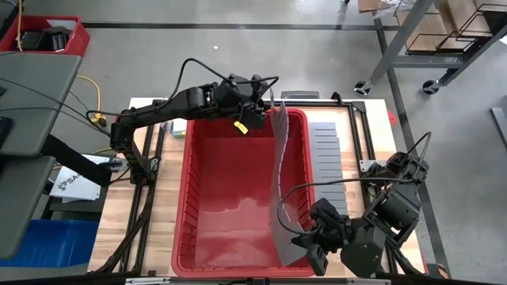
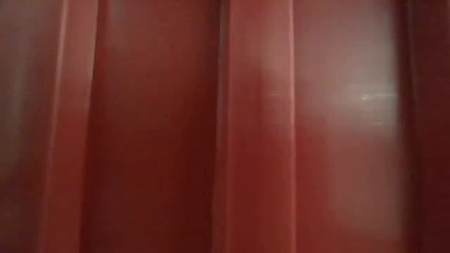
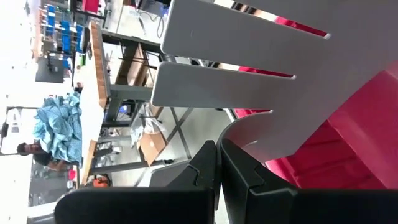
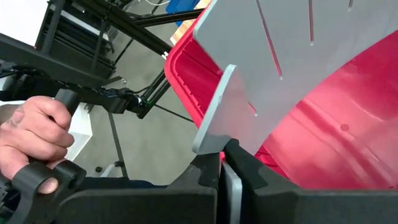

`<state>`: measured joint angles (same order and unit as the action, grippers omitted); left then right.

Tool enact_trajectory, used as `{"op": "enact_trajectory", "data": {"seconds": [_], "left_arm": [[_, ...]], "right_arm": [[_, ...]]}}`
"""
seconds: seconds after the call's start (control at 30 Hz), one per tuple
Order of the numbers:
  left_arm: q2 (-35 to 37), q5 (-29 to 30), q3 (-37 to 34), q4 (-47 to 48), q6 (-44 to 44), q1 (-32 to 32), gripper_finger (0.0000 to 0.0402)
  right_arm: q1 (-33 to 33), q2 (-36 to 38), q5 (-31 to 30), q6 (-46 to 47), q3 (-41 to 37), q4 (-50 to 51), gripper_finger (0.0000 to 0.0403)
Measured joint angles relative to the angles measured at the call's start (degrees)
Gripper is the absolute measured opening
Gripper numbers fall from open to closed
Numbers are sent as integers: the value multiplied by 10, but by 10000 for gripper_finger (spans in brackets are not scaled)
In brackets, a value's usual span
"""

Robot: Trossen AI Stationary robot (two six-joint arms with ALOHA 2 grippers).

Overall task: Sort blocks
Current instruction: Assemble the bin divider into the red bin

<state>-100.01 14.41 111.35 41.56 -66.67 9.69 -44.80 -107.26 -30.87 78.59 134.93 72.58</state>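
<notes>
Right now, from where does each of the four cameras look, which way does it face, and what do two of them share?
High view: above the table, facing straight down; shows both arms, the left tool and right tool holding one bent grey divider sheet over the red bin.
Low view: at table height; only the bin's red wall fills it.
Left wrist view: on the left arm; its shut fingers pinch the sheet.
Right wrist view: on the right arm; its fingers pinch the sheet; a person's hand shows.
Shared: both wrist views show that sheet and the bin.

I see the large red plastic bin (image 1: 238, 198) filling the middle of the table (image 1: 162, 206). A bent grey slotted divider sheet (image 1: 280, 182) is held by both grippers over its right side. A second grey slotted sheet (image 1: 326, 162) lies on the table right of the bin.
</notes>
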Motion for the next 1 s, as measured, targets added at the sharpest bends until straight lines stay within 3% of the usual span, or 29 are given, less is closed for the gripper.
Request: {"op": "enact_trajectory", "data": {"seconds": [0.47, 1.0], "left_arm": [[0, 1, 0, -15, 10, -2, 0], [0, -63, 0, 5, 46, 41, 0]], "right_arm": [[2, 0, 0, 9, 0, 0, 0], [3, 0, 0, 10, 0, -27, 0]]}}
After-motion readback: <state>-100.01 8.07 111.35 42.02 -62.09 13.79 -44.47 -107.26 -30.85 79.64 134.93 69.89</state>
